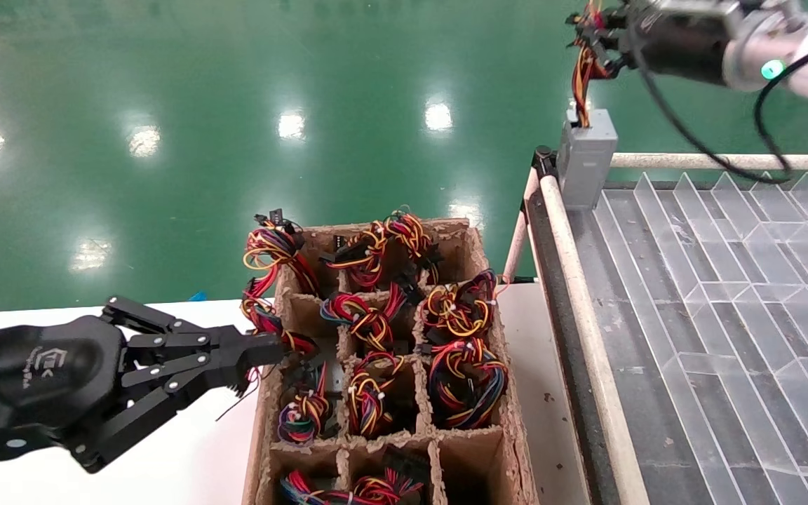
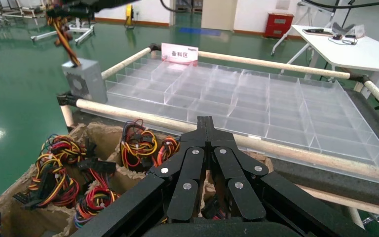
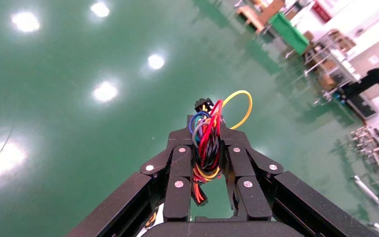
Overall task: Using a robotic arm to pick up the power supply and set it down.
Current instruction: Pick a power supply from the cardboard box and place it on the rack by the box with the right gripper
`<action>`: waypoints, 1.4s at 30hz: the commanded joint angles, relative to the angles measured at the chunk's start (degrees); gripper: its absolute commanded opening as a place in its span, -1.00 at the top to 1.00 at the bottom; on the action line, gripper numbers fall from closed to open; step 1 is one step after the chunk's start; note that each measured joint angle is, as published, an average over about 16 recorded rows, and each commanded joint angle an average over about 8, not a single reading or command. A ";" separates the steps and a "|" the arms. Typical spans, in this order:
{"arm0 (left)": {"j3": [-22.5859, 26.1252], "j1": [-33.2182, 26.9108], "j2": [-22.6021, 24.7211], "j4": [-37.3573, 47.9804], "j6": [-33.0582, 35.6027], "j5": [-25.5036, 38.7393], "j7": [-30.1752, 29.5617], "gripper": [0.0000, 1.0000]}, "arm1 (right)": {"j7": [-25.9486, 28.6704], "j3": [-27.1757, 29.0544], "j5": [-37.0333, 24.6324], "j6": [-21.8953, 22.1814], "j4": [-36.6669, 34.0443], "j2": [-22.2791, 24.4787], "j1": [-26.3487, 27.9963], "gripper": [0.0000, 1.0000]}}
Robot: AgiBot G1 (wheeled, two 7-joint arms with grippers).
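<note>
- While the right gripper [image 1: 597, 42], clamped on the wires, dangles the power supply [image 1: 584, 165] over the clear tray's [image 1: 726, 280] corner, lowering slowly should curb swinging.
- Left gripper [image 1: 264, 348], jaws together, idles beside the cardboard crate [image 1: 474, 242].

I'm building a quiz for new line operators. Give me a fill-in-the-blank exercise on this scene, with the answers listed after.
1. The right gripper holds the power supply by its ____.
2. The power supply hangs at the corner of the clear ____ tray.
3. The left gripper, fingers together, sits at the edge of the ____ box full of wire bundles.
4. The floor is ____.

Missing words: wires; divided; cardboard; green
</note>
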 commanded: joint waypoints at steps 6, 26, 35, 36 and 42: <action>0.00 0.00 0.00 0.00 0.00 0.00 0.00 1.00 | -0.25 -0.35 -0.50 2.00 -0.42 -1.32 -1.61 1.00; 0.00 0.00 0.00 0.00 0.00 0.00 0.00 1.00 | -0.36 0.33 0.46 2.32 0.26 -1.69 -3.01 -1.00; 0.00 0.00 0.00 0.00 0.00 0.00 0.00 1.00 | -0.53 0.39 0.55 2.54 0.33 -1.93 -2.55 -1.00; 0.00 0.00 0.00 0.00 0.00 0.00 0.00 1.00 | -0.57 0.34 0.48 2.61 0.33 -1.94 -2.42 -1.00; 0.00 0.00 0.00 0.00 0.00 0.00 0.00 1.00 | -0.41 0.21 0.29 2.76 0.16 -2.05 -1.74 -1.00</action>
